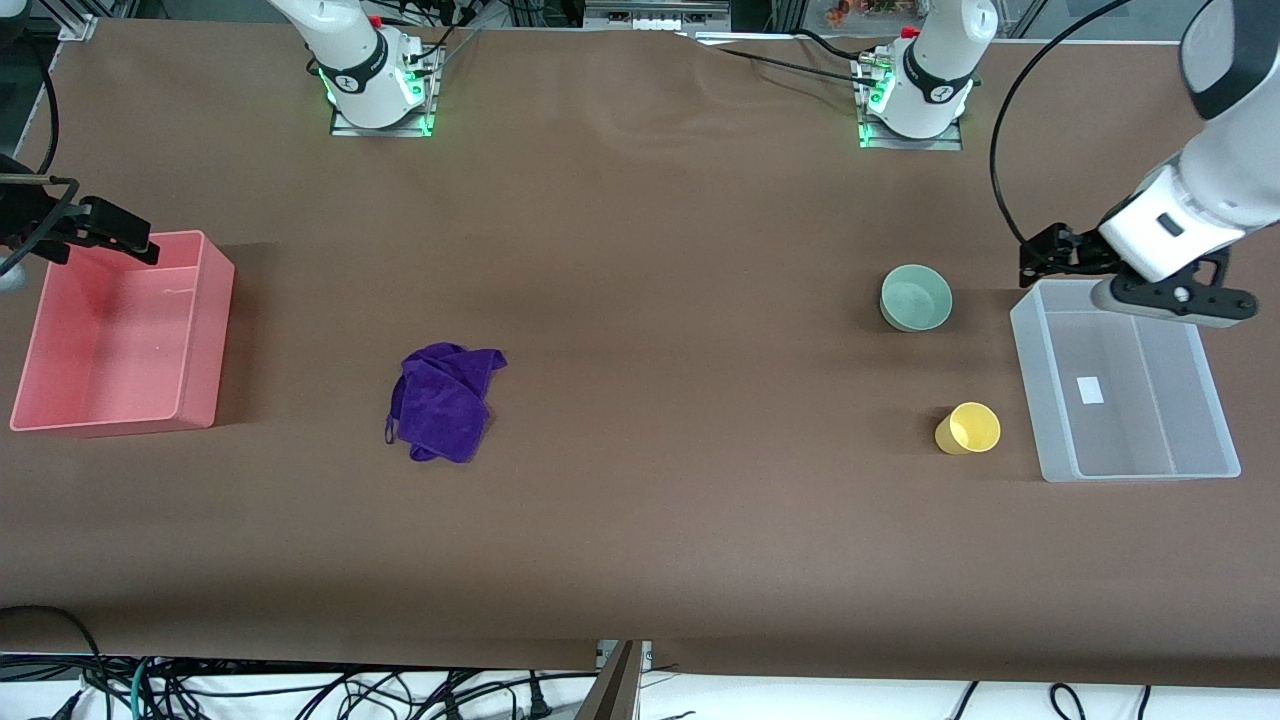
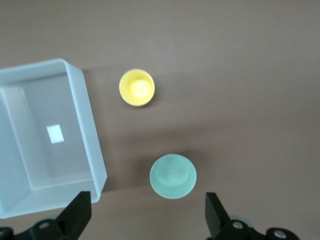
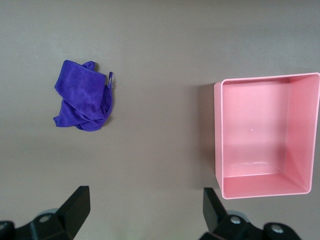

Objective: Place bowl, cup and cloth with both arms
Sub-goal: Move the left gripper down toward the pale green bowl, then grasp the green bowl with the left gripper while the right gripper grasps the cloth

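The left claw, fingers spread and empty, hangs over the clear bin's rim; the mint-green bowl sits on the bench nearby, toward the left arm's end, so the left arm is nearer. The right claw, also spread, waits over the pink bin.

A wide table covered in brown matte sheet spreads below me; tangled black cables lie along its camera-side edge.

Cup nearer the camera than bowl

Robotics lab: 2 bolted arm bases, aluminium framing, loose cables.
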